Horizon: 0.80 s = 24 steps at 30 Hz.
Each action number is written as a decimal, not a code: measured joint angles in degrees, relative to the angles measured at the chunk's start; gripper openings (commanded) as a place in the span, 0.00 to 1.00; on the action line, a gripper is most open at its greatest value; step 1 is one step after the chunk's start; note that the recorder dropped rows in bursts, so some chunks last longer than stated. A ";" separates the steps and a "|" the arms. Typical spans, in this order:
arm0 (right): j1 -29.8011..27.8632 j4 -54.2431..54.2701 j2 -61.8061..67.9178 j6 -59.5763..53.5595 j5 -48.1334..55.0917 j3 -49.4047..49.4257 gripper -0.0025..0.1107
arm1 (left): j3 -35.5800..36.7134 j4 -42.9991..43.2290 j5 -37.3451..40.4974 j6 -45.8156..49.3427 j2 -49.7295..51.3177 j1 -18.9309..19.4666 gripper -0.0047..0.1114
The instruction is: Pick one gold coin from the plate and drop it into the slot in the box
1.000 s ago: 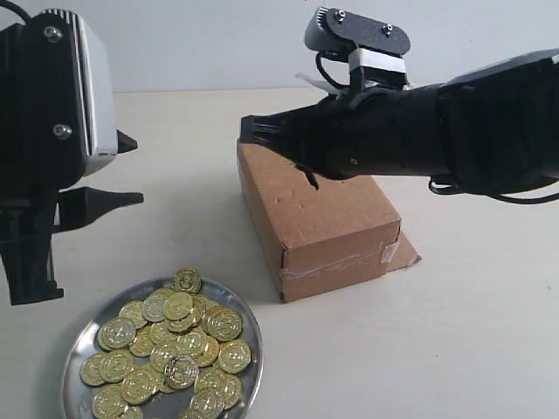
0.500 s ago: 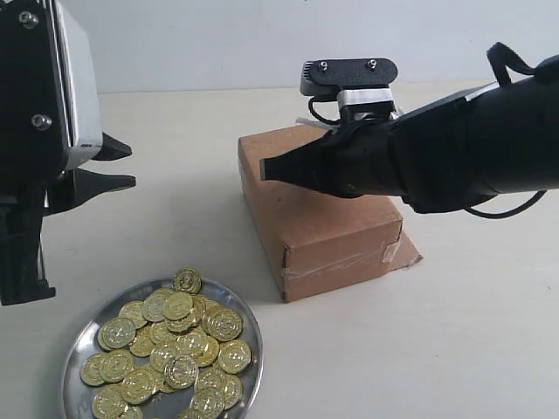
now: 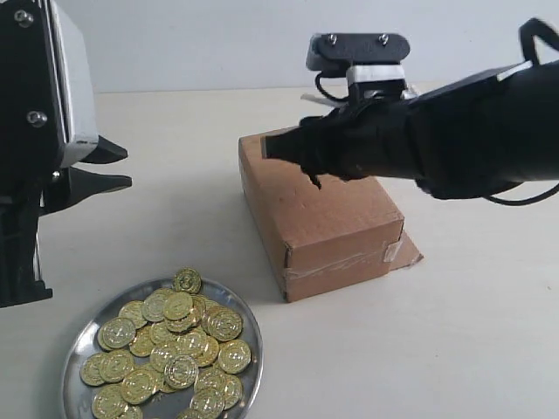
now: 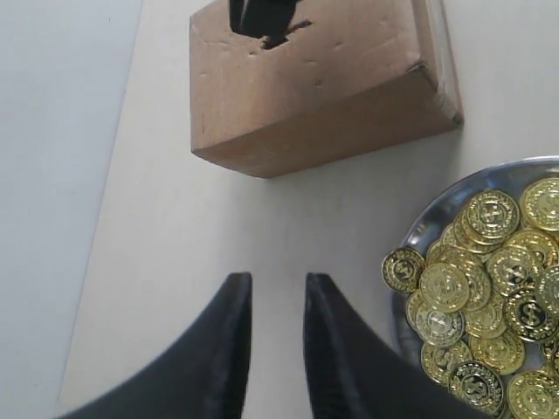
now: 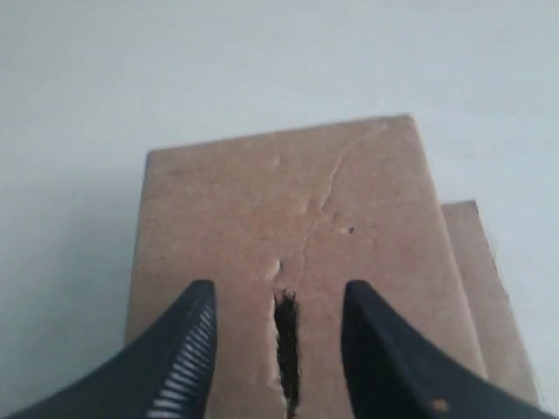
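Coins (image 3: 170, 345): gold, heaped on plate (image 3: 83, 336); none in either pincer.

Right pincer (image 5: 279, 288): fingers spread, nothing between them. It hangs over the top face of the box (image 3: 323, 218). In the right wrist view the slot (image 5: 286, 349) lies in line with the gap between the two fingers, below the tips. Slot is dark and ragged-edged. Cannot tell whether the tips touch the cardboard.

Left pincer (image 4: 275, 279): fingers parted by a narrow gap, empty. It sits above the bare table (image 3: 437, 349), apart from everything. The plate lies just off to the side of one finger. The box is well ahead of the tips, with the right pincer's tip showing over its top.

Box: dented top, clear tape (image 3: 345, 266) across the end nearest the plate, small flap (image 3: 403, 253) jutting at the base below the right arm.

Plate and box stand apart on the table, not touching.
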 measured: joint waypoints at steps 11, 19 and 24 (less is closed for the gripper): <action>0.00 1.00 -28.34 -14.06 -2.96 1.57 0.02 | 4.14 -1.62 -6.37 -27.16 -16.64 0.00 0.04; 0.00 0.73 -52.24 -16.88 -3.19 19.43 0.02 | 22.40 -4.48 -26.24 -41.86 -34.04 0.00 0.04; 0.00 -0.38 -65.29 -15.65 -2.83 30.38 0.02 | 34.40 -4.63 -36.21 -50.74 -37.86 0.00 0.04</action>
